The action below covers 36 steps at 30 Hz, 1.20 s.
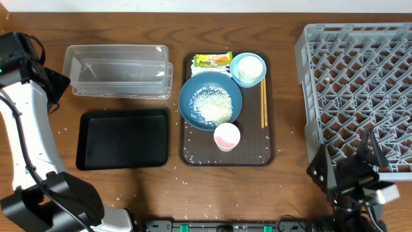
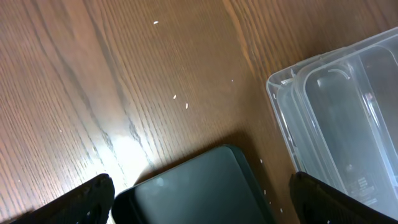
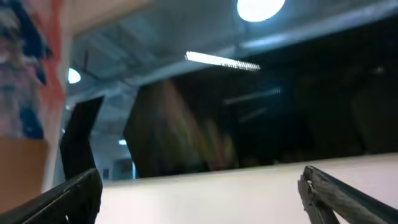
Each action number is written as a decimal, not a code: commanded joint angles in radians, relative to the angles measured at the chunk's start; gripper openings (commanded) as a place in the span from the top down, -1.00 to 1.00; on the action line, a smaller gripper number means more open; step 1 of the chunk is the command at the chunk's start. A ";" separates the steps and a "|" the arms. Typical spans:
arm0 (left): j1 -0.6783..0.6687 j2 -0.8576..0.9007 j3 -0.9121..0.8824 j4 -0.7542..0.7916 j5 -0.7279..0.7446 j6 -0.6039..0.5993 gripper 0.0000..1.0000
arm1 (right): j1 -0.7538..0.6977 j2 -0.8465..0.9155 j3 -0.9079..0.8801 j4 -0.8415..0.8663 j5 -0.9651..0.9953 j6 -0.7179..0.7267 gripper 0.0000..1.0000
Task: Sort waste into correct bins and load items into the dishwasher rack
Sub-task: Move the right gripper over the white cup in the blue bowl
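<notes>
Rack [image 1: 357, 77] at right is seen empty, nothing loaded. Brown tray [image 1: 257, 151] sits centre. No waste is seen in tub [image 1: 119, 71] far left or black tray [image 1: 122, 138] near left. Blue bowl [image 1: 187, 96] with rice [image 1: 212, 106], small bowl [image 1: 248, 69], cup [image 1: 226, 136], chopsticks [image 1: 264, 103] and wrapper [image 1: 212, 60] are found on the brown tray. Left gripper [image 2: 200, 186] and right gripper [image 3: 200, 180] are spread wide, empty. Every step is judged undone.

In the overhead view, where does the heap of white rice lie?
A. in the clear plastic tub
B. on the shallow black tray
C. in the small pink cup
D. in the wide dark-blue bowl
D: the white rice is heaped inside the dark-blue bowl, which stands on the brown serving tray.
</notes>
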 commanded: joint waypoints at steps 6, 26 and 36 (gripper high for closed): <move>0.003 0.003 0.005 0.000 -0.005 -0.012 -0.86 | 0.011 0.271 0.287 -0.174 -0.079 -0.040 -0.98; 0.003 0.004 0.005 0.000 -0.005 -0.012 -0.86 | 0.252 1.588 1.852 -1.706 -0.041 -0.500 -0.98; 0.003 0.004 0.005 0.000 -0.005 -0.012 -0.86 | 0.312 1.927 2.060 -1.852 -0.124 -0.495 -0.98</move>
